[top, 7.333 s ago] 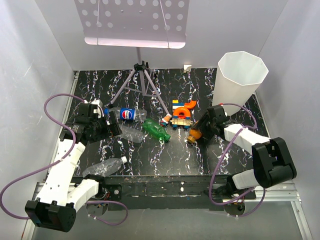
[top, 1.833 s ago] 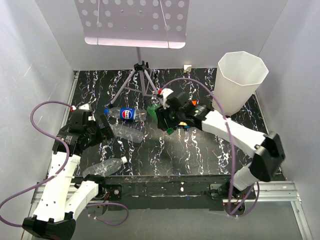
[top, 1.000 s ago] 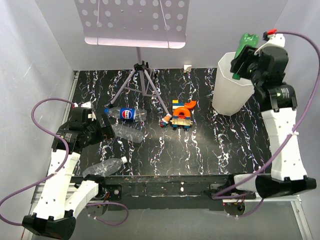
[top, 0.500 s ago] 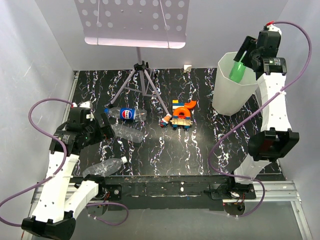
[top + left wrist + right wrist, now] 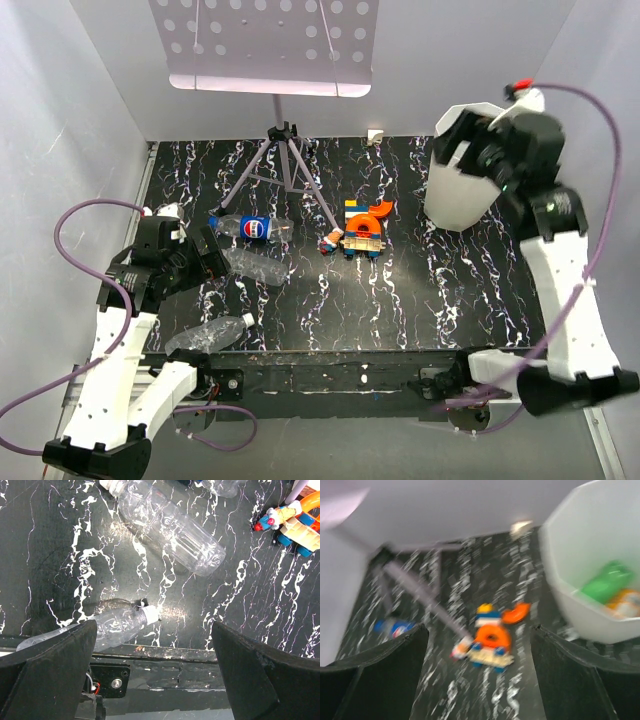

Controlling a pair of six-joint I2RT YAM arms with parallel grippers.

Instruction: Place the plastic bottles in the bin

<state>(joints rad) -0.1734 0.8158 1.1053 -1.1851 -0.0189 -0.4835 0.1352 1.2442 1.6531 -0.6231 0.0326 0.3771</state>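
Note:
The white bin (image 5: 458,205) stands at the back right. In the right wrist view the bin (image 5: 580,550) holds a green bottle (image 5: 607,582) and an orange bottle (image 5: 628,603). My right gripper (image 5: 472,150) hovers open over the bin's rim, and in its own view the right gripper (image 5: 479,628) is empty. On the left lie a Pepsi-labelled bottle (image 5: 250,228), a clear bottle (image 5: 262,265) and another clear bottle (image 5: 207,334) near the front edge. My left gripper (image 5: 212,258) hangs open above them. In its own view the left gripper (image 5: 154,626) is empty over both clear bottles (image 5: 170,527) (image 5: 100,631).
A pile of orange, blue and yellow toy blocks (image 5: 360,230) sits mid-table. A tripod stand (image 5: 285,150) rises at the back centre, carrying a perforated plate (image 5: 265,45) overhead. White walls close in the left, right and back. The black front rail (image 5: 165,652) edges the table.
The right gripper has opened and let go of the green bottle, which now lies inside the bin. The right arm has risen high above the table. The left arm has hardly moved.

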